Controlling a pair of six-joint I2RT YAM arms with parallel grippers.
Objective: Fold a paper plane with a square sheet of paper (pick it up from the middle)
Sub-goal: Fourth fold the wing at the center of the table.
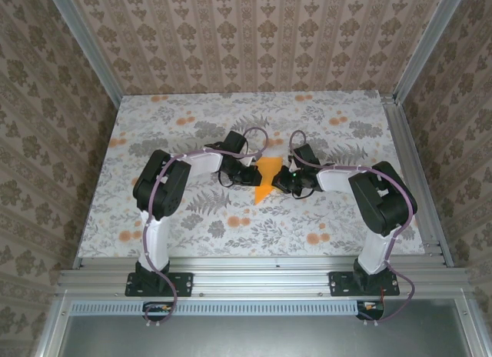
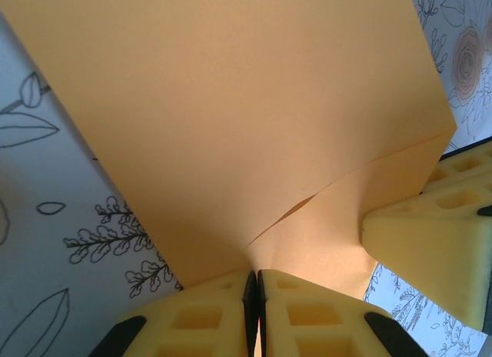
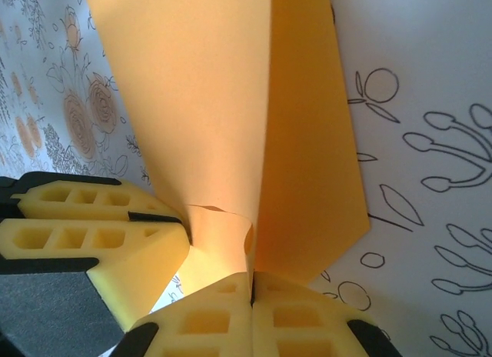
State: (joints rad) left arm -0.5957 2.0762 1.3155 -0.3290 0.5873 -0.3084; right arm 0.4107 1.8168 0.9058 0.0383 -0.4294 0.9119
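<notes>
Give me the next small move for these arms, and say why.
The left gripper, still part open, and right gripper, shut on the orange paper, are close together, and it buckles between them. Probably close the left one slightly to hold the paper.

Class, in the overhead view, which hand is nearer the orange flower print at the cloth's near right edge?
Right. The right hand, shut on the orange paper, sits back and left of that flower print; the left hand is at the paper's other side, farther left.
</notes>
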